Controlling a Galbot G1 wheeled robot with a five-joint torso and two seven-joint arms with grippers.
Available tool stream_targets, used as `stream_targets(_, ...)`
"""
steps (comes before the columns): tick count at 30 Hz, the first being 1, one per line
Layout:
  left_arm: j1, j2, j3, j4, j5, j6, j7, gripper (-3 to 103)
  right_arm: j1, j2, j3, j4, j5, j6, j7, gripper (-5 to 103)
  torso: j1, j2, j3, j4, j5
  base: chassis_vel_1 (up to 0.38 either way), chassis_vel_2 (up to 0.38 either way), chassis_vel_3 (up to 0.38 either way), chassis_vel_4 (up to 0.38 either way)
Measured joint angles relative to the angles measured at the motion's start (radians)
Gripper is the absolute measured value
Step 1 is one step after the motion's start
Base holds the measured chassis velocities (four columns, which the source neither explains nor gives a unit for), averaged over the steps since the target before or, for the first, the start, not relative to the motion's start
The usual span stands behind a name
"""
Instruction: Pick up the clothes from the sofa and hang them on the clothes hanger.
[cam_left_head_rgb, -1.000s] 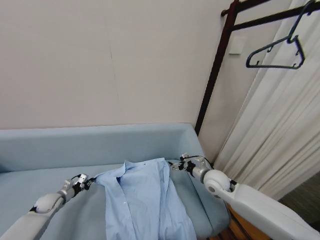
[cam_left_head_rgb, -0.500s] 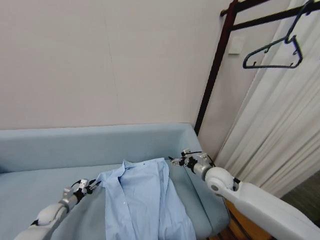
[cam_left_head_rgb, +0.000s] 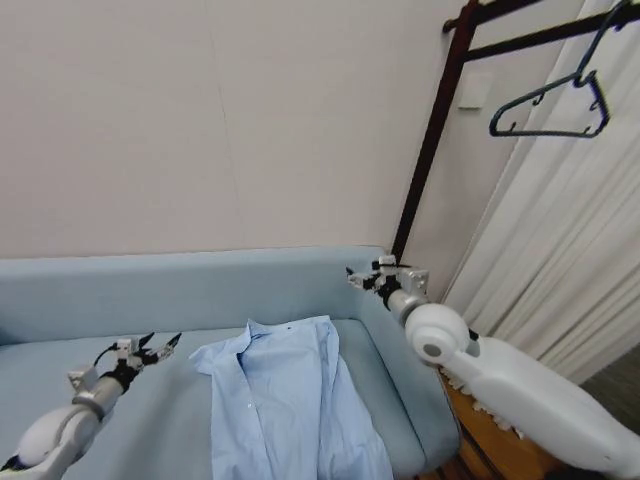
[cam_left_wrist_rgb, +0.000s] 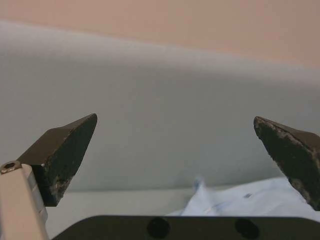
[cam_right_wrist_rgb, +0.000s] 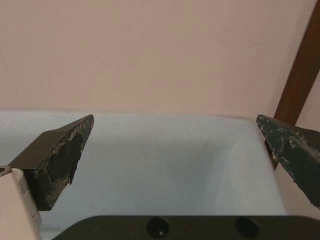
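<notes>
A light blue shirt (cam_left_head_rgb: 285, 400) lies spread on the seat of the pale blue sofa (cam_left_head_rgb: 200, 285), collar toward the backrest. My left gripper (cam_left_head_rgb: 158, 346) hovers open over the seat, a short way left of the shirt's shoulder. A corner of the shirt (cam_left_wrist_rgb: 240, 200) peeks between its fingers in the left wrist view. My right gripper (cam_left_head_rgb: 362, 278) is open and raised near the top of the sofa's right corner, above the shirt and apart from it. A dark hanger (cam_left_head_rgb: 555, 105) hangs from the brown rack (cam_left_head_rgb: 432, 130) at the upper right.
A plain wall rises behind the sofa. White curtains (cam_left_head_rgb: 560, 260) hang to the right of the rack's post. The sofa's backrest and right armrest (cam_right_wrist_rgb: 240, 165) fill the lower half of the right wrist view, with the brown post (cam_right_wrist_rgb: 300, 75) beside them.
Both grippers have pulled away from the shirt's shoulders. The left one rose above the seat and the right one rose toward the backrest's right corner. The shirt stays flat on the sofa.
</notes>
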Motion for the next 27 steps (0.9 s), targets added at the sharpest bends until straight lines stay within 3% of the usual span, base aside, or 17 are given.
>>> stream_targets(1,-0.011,0.003,0.003,-0.053,-0.023,0.024,-0.064,100,0.042,-0.006,0.000,0.009,0.041,-0.007,0.036,100,0.000,0.000,0.000,0.0000,0.0000,0.000,0.000,0.000,0.000)
stream_targets(2,-0.011,0.003,0.003,-0.053,-0.023,0.024,-0.064,100,0.042,-0.006,0.000,0.009,0.041,-0.007,0.036,100,0.000,0.000,0.000,0.0000,0.0000,0.000,0.000,0.000,0.000)
stream_targets(4,-0.043,0.013,0.023,-0.145,-0.062,0.069,-0.195,100,0.125,-0.015,-0.012,0.015,0.112,-0.025,0.104,100,0.000,0.000,0.000,0.0003,-0.0002,0.000,0.000,0.000,0.000)
stream_targets(5,-0.051,0.015,0.028,-0.163,-0.068,0.078,-0.226,100,0.144,-0.016,-0.016,0.015,0.125,-0.028,0.116,100,0.000,0.000,0.000,0.0003,-0.0002,0.000,0.000,0.000,0.000)
stream_targets(6,-0.085,0.026,0.052,-0.230,-0.101,0.106,-0.328,100,0.213,-0.017,-0.028,0.006,0.177,-0.039,0.168,100,0.000,0.000,0.000,0.0003,-0.0002,0.000,0.000,0.000,0.000)
stream_targets(7,-0.106,0.033,0.065,-0.269,-0.128,0.128,-0.367,100,0.247,-0.016,-0.029,-0.004,0.203,-0.044,0.195,100,0.000,0.000,0.000,0.0004,-0.0001,0.000,0.000,0.000,0.000)
stream_targets(13,-0.149,0.059,0.088,-0.386,-0.181,0.190,-0.409,100,0.374,-0.062,-0.021,-0.029,0.300,-0.066,0.249,100,0.000,0.000,0.000,0.0005,0.0000,0.000,0.000,0.000,0.000)
stream_targets(15,-0.149,0.060,0.088,-0.397,-0.181,0.196,-0.407,100,0.391,-0.085,-0.020,-0.021,0.315,-0.068,0.249,100,0.000,0.000,0.000,0.0004,0.0000,0.000,0.000,0.000,0.000)
stream_targets(16,-0.149,0.054,0.088,-0.403,-0.180,0.207,-0.401,100,0.424,-0.150,-0.015,0.029,0.347,-0.068,0.212,100,0.000,0.000,0.000,0.0002,-0.0001,0.000,0.000,0.000,0.000)
stream_targets(17,-0.150,0.051,0.089,-0.403,-0.180,0.210,-0.401,100,0.439,-0.170,-0.015,0.051,0.364,-0.067,0.204,100,0.000,0.000,0.000,0.0002,-0.0001,0.000,0.000,0.000,0.000)
stream_targets(18,-0.150,0.051,0.089,-0.403,-0.180,0.210,-0.401,100,0.439,-0.170,-0.015,0.051,0.364,-0.067,0.204,100,0.000,0.000,0.000,0.0002,-0.0001,0.000,0.000,0.000,0.000)
stream_targets(23,-0.151,0.046,0.095,-0.408,-0.178,0.225,-0.413,100,0.586,-0.210,-0.032,0.120,0.562,-0.055,0.270,100,0.000,0.000,0.000,0.0007,-0.0004,0.000,0.000,0.000,0.000)
stream_targets(27,-0.151,0.044,0.101,-0.408,-0.176,0.228,-0.415,100,0.688,-0.235,-0.046,0.135,0.604,-0.057,0.239,100,0.000,0.000,0.000,0.0005,-0.0003,0.000,0.000,0.000,0.000)
